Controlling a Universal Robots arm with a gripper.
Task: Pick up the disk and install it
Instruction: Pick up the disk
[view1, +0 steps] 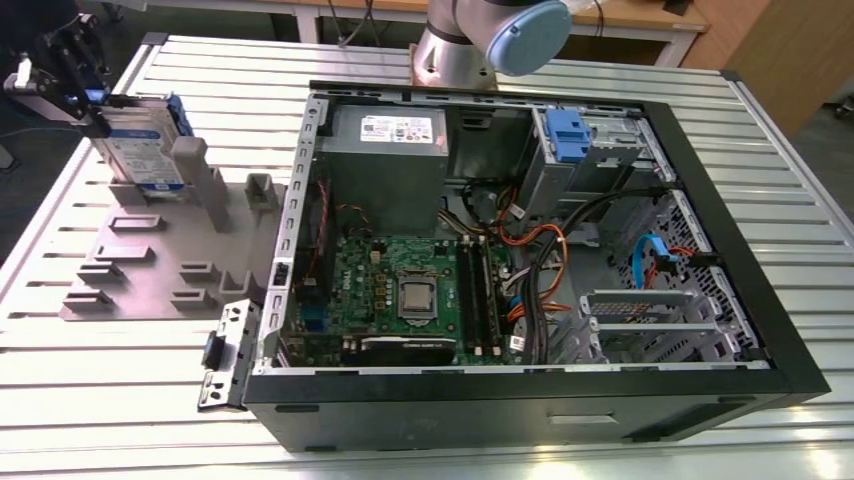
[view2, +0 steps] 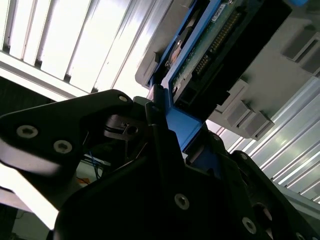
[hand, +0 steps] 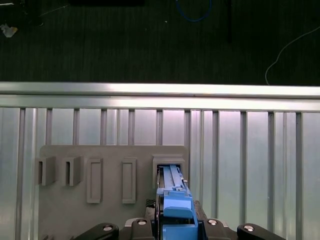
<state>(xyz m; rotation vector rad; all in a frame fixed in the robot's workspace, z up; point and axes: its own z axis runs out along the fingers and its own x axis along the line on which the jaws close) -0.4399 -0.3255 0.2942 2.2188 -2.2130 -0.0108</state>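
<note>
Slatted metal table (view1: 80, 400) carried a grey stand (view1: 147, 260) with the disk (view1: 140, 150) upright in its slot, carrier edge being released by the gripper (view1: 96, 105) fingers (view2: 156, 120), not installed in the open computer case (view1: 747, 300).

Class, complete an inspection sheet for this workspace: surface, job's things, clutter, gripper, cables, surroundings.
Surface: slatted metal table bearing a grey holder and an open computer case.
Job's things: the disk stands upright in a holder slot, in its blue carrier.
Clutter: a blue bracket in the case's bay.
Gripper: the gripper is at the disk's upper edge.
Cables: orange, black and blue cables inside the case.
Surroundings: arm base beyond the case; wooden furniture.
</note>
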